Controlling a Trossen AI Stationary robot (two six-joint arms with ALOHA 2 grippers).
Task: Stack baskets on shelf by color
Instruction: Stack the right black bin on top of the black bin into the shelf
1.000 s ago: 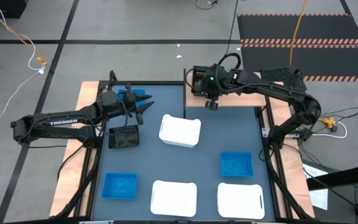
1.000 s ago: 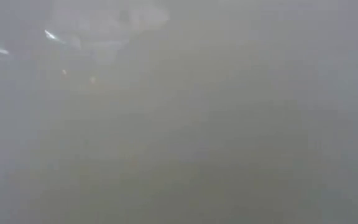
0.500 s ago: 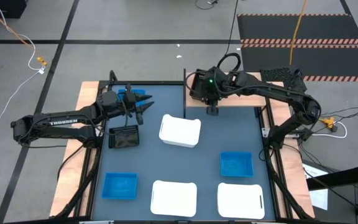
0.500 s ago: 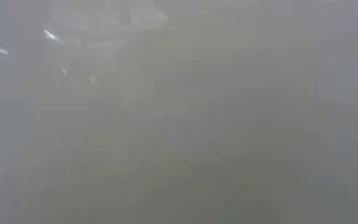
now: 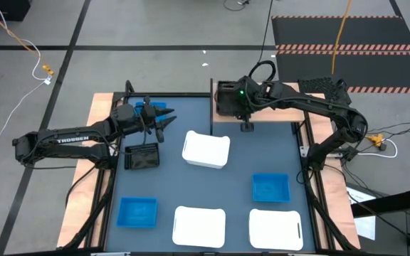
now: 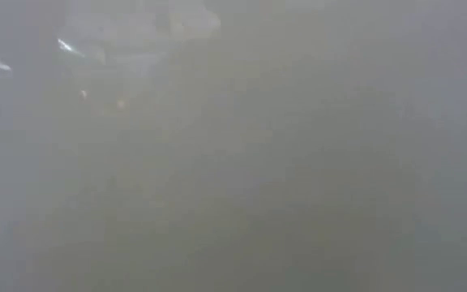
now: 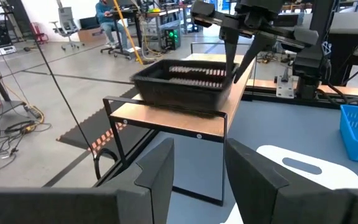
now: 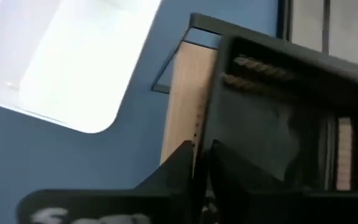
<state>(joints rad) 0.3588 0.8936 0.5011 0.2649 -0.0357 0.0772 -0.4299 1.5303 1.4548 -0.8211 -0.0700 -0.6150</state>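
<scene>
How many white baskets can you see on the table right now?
3 white baskets: one mid-table, nearest the shelf; two along the edge farthest from it, one central, one toward the right arm's side. Any nested underneath would be hidden.

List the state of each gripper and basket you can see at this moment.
Left gripper: open, empty.
Right gripper: shut on the shelf basket's rim.
Shelf basket: black, upright, resting on the shelf.
Second black basket: upright on the table, untouched.
White baskets: on the table, unstacked.
Blue baskets: on the table, unstacked, one partly under the left gripper.
</scene>
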